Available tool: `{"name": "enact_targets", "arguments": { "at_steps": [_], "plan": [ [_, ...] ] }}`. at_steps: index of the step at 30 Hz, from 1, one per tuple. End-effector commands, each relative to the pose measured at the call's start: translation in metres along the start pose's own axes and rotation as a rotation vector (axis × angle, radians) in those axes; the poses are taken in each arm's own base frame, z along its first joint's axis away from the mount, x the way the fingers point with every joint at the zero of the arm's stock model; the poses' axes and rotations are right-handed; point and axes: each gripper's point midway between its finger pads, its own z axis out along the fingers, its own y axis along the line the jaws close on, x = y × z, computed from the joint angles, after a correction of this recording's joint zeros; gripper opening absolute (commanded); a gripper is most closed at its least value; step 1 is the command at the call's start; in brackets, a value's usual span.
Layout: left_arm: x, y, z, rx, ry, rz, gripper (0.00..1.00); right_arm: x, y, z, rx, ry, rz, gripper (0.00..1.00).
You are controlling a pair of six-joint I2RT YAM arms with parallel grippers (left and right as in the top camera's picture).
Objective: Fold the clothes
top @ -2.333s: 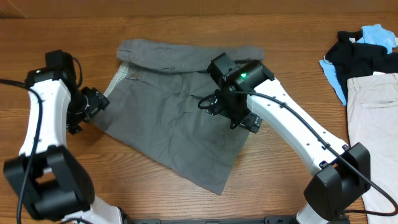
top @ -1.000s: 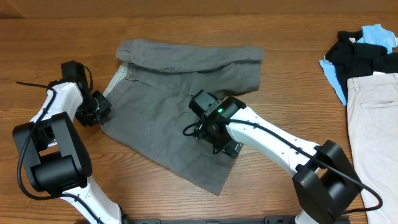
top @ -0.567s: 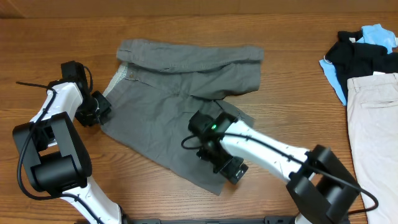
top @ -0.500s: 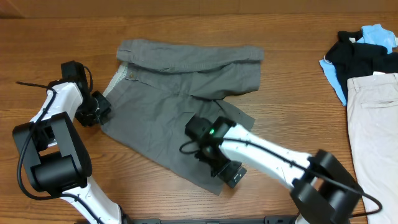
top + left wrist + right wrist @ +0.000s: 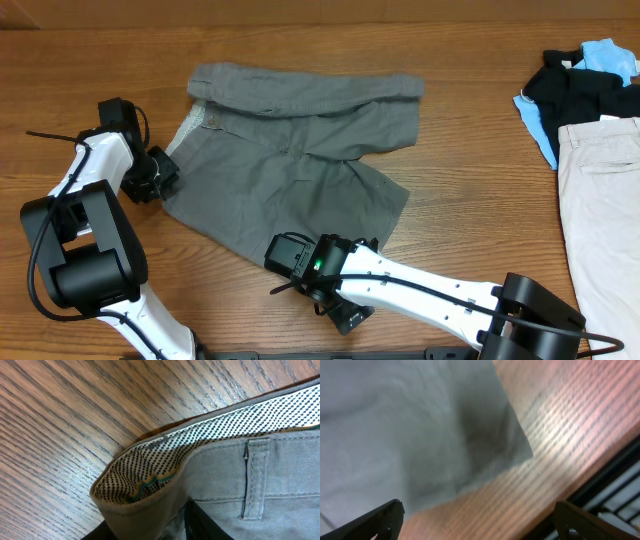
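Fold barely begun: medium-grey cotton trousers [image 5: 290, 160] mostly flat, far edge doubled over. Left gripper [image 5: 163, 178] clamps waistband [image 5: 210, 435]; right gripper [image 5: 479, 514] gapes above hem corner [image 5: 517, 445].

A wooden table [image 5: 480, 150] is stretching out beneath the right gripper [image 5: 479, 515]. Light is glaring off its grain just ahead.

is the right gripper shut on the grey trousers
No, the right gripper has its fingers wide apart over a corner of the grey trousers.

Robotics lab workstation, wood-grain table [image 5: 480, 190], white left arm [image 5: 88, 165], white right arm [image 5: 420, 292]
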Motion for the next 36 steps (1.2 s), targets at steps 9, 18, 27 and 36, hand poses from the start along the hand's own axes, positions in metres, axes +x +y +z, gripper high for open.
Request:
{"name": "enact_targets", "arguments": {
  "at_steps": [9, 18, 27, 36],
  "plan": [
    [0.010, 0.019, 0.013, -0.076, 0.030, -0.036, 0.35, -0.026, 0.012, -0.003, -0.031, -0.032, 0.212, 1.00],
    [0.011, 0.020, 0.013, -0.079, 0.033, -0.054, 0.35, 0.001, 0.003, 0.025, -0.039, 0.062, 0.161, 1.00],
    [0.010, 0.019, 0.013, -0.077, 0.029, -0.055, 0.36, 0.015, -0.008, 0.028, -0.006, 0.104, 0.130, 1.00],
    [0.010, 0.019, 0.013, -0.077, 0.029, -0.054, 0.37, 0.025, -0.006, 0.030, -0.070, 0.066, 0.069, 1.00]
  ]
}}
